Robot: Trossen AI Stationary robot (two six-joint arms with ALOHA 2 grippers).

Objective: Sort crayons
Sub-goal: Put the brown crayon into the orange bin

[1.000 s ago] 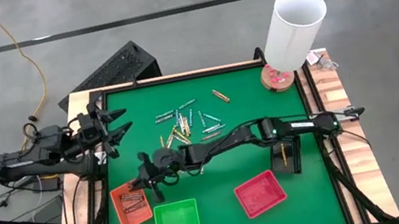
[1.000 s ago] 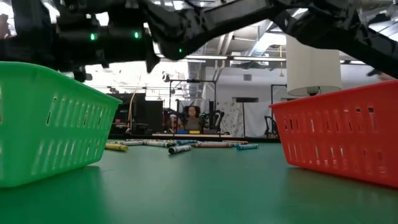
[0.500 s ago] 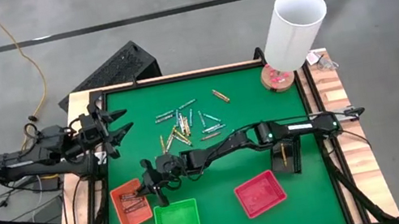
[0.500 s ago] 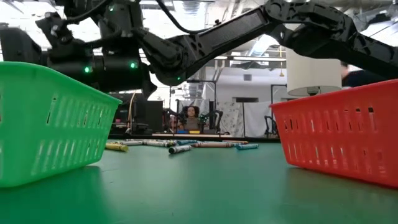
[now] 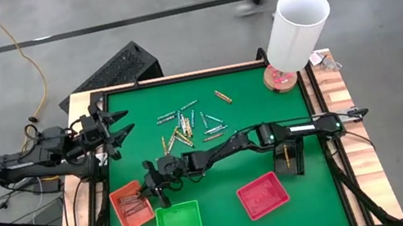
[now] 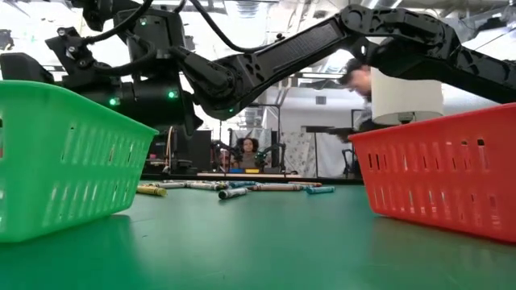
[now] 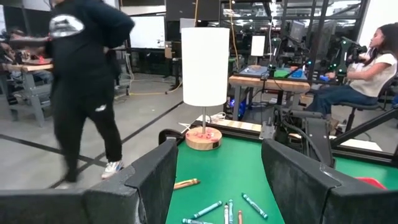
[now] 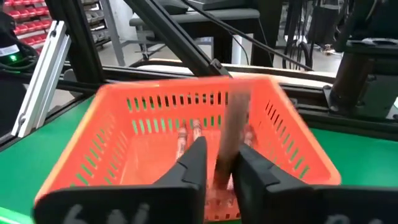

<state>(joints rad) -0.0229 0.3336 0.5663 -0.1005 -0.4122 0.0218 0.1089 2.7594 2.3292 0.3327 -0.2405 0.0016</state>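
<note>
We see the right gripper (image 5: 151, 190) reached far across the green table (image 5: 251, 108) to hang over the orange tray (image 5: 132, 207), which sits at the near left corner beside the green tray (image 5: 178, 221). In the right wrist view its fingers (image 8: 193, 163) stand a little apart, and a reddish-brown crayon (image 8: 230, 140) shows upright and blurred in the gap between them, over the tray's inside; we cannot tell whether the fingers are touching it or have let it go. Several more reddish-brown crayons (image 8: 189, 134) lie on the floor of the orange tray.

The left gripper (image 5: 114, 128) waits at the table's left edge, its fingers spread wide and pinching nothing.

The remaining crayons (image 5: 186, 122) lie scattered in a loose heap on the far middle of the table, in gold, grey and light blue, with one gold crayon (image 5: 222, 96) a little apart toward the white lamp (image 5: 296, 28) that stands on its wooden base at the far right corner. The red tray (image 5: 263, 195) sits near the front, right of the green one.

Beyond the table a person (image 7: 87, 74) walks past on the floor, and another person (image 7: 367, 68) sits at a desk
</note>
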